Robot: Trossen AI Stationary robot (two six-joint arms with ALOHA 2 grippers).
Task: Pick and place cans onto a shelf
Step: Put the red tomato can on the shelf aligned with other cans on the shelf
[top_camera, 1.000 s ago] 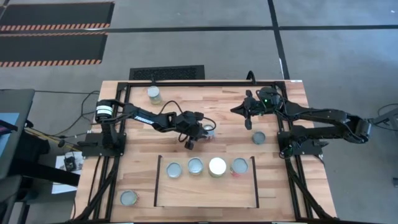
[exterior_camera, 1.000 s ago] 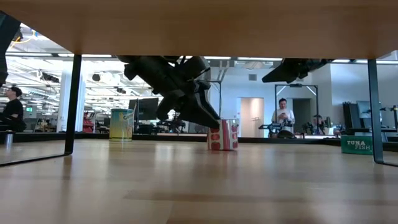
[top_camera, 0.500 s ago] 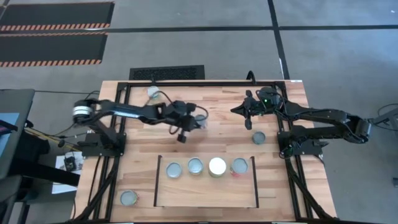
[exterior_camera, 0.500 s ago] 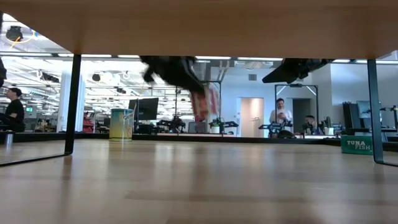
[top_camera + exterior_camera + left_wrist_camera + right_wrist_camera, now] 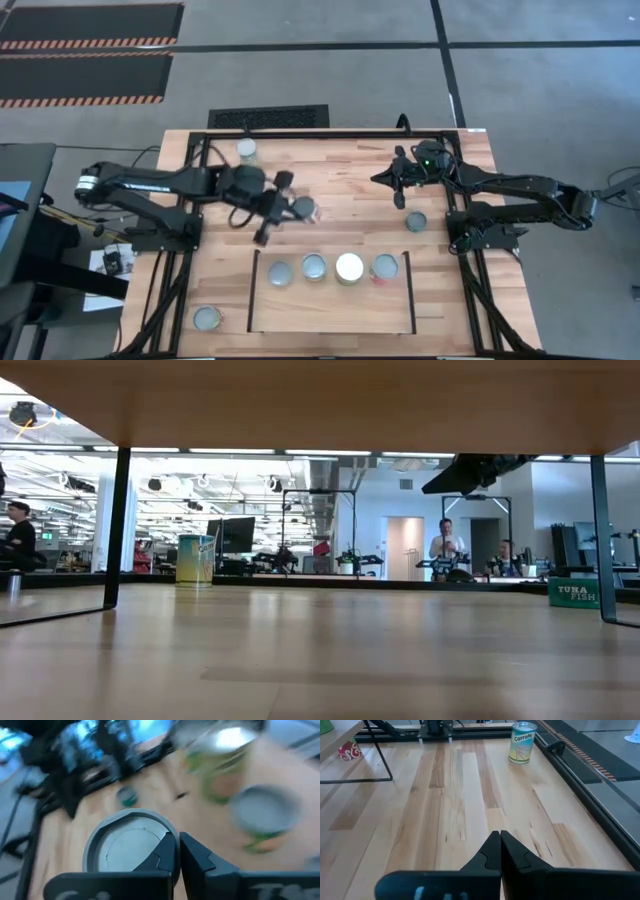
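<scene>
My left gripper (image 5: 291, 208) is shut on a silver-topped can (image 5: 304, 208) above the middle of the table, just beyond the far edge of the shelf (image 5: 330, 310). The shelf is a light-wood panel with black side rails. Several cans stand on it in a row; one has a white top (image 5: 349, 267). The left wrist view (image 5: 179, 857) is blurred. My right gripper (image 5: 400, 186) is shut and empty, and hovers over the far right of the table (image 5: 499, 840). My left gripper holds the can by one side of its top rim (image 5: 162, 845). One finger (image 5: 167, 855) lies over the top inside the rim and the other (image 5: 197, 857) is outside the wall. The fingers come from above. The can is lifted clear of the table.
Loose cans stand on the table: a Carrots can (image 5: 247, 152) at the far left, a low tuna can (image 5: 415, 221) at the right, and one (image 5: 207, 318) at the near left. A black tubular frame (image 5: 200, 135) edges the table.
My left gripper has lifted the can off the table, up out of the low view. It has carried the can toward the table's left edge. The can tipped as it rose.
</scene>
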